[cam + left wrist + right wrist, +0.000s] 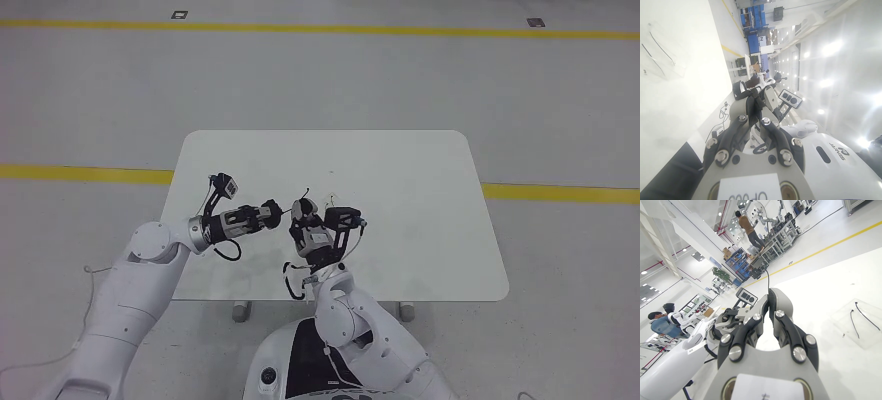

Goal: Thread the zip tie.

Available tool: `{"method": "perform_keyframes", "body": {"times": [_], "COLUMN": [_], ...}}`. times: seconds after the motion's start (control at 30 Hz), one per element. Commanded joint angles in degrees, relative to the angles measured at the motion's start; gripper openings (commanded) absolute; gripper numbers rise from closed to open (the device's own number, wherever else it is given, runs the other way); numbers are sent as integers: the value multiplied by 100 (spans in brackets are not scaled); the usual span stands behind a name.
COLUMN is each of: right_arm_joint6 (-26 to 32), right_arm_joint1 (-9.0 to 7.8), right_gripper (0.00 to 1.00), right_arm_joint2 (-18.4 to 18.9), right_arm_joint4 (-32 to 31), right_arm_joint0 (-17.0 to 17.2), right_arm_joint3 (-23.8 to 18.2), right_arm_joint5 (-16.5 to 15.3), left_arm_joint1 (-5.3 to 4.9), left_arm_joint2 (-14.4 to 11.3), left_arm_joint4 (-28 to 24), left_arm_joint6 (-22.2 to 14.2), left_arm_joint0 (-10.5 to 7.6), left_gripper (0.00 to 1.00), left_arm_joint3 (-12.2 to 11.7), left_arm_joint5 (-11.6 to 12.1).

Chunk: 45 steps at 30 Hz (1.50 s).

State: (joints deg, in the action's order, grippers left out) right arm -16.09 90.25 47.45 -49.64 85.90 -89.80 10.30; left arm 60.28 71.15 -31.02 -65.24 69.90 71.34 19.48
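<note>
A thin black zip tie (303, 196) is held above the near-left part of the white table (420, 180). My right gripper (303, 212) is shut on it. In the right wrist view the tie's tail (768, 279) rises in a curve out of the closed fingertips of that gripper (769, 294). My left gripper (278, 212) comes in from the left and meets the right one tip to tip. In the left wrist view its pads (751, 106) are pressed together on a dark piece, seemingly the tie's other end, with the right gripper's grey finger (770, 98) just beyond.
A clear plastic sheet (863, 336) lies flat on the table beyond the grippers, with two spare black zip ties (854, 323) on it. The same sheet (677, 70) and ties (660, 47) appear in the left wrist view. The table's near edge is close under both arms.
</note>
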Motion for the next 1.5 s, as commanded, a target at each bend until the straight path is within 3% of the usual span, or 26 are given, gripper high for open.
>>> {"method": "perform_keyframes", "body": {"times": [0.0,0.8,1.17,1.47], "right_arm_joint6": [14,9,-39,-39], "right_arm_joint1": [8,92,67,67], "right_gripper": [0,0,0,0], "right_arm_joint2": [1,63,117,117], "right_arm_joint4": [13,102,45,45], "right_arm_joint0": [-3,1,66,66], "right_arm_joint3": [3,23,-21,-21], "right_arm_joint5": [32,283,-259,-259], "left_arm_joint1": [2,61,108,111], "left_arm_joint2": [10,164,213,218], "left_arm_joint4": [32,355,140,116], "left_arm_joint6": [17,227,213,216], "left_arm_joint0": [10,145,140,135], "left_gripper": [0,0,0,0], "left_arm_joint3": [20,243,162,171], "left_arm_joint5": [0,0,0,0]}}
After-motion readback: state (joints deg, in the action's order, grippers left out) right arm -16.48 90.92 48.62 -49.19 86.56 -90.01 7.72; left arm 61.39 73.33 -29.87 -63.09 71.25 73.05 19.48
